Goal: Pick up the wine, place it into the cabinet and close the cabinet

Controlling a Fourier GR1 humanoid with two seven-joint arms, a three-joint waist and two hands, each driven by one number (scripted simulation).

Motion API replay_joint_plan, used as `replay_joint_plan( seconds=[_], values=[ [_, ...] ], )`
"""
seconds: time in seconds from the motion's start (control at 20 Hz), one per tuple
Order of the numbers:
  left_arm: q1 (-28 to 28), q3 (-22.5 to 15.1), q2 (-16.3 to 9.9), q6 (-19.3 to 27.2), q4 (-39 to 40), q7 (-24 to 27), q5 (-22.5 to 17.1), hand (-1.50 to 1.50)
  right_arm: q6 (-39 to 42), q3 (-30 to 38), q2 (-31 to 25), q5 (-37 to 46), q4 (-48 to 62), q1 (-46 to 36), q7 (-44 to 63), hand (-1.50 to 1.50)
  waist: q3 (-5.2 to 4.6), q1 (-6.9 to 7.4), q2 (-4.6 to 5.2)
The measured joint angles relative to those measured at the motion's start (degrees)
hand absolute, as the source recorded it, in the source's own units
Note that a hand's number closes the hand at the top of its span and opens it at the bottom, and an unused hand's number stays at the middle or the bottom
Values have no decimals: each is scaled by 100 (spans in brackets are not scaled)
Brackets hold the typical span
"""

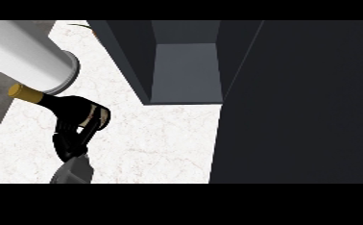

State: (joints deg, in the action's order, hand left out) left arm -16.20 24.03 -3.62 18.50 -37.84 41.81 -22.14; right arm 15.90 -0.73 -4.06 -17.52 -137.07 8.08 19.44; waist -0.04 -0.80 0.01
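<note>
Your cabinet point(186, 70) stands open ahead, its dark door point(291, 104) swung out at the right so the shelf is reachable. A white cylinder point(35, 58) lies upper left on the marble counter point(156, 142). Your left hand point(74, 135) is curled round the wine bottle point(64, 105), tilted, gold cap pointing left, well short of the cabinet. No right hand shows.

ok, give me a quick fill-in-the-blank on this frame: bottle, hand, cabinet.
1. The dark glass wine bottle with the gold cap is held by the robot's ____ hand.
2. The dark grey cabinet stands with its door ____.
3. The bottle is still ____ the cabinet.
4. The counter's top looks like white ____.

Missing words: left; open; outside; marble
</note>
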Motion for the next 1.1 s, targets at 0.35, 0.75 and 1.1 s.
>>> replay_joint_plan(
  seconds=[0.35, 0.75, 1.1],
  values=[
    [-533, 110, -331, -165, 941, 701, 75, 150, -79, 14, -49, 8, -12, -82, 69, -150, 47, -14, -20],
    [-393, -402, -629, -1490, 1188, 1024, 442, 150, -42, 163, -99, -6, 51, -118, -7, -150, 63, -30, -44],
    [106, -1010, -770, -2972, 740, 1211, 723, 150, -37, 175, -134, -24, 48, -62, 31, -150, 65, 41, -67]
  ],
)
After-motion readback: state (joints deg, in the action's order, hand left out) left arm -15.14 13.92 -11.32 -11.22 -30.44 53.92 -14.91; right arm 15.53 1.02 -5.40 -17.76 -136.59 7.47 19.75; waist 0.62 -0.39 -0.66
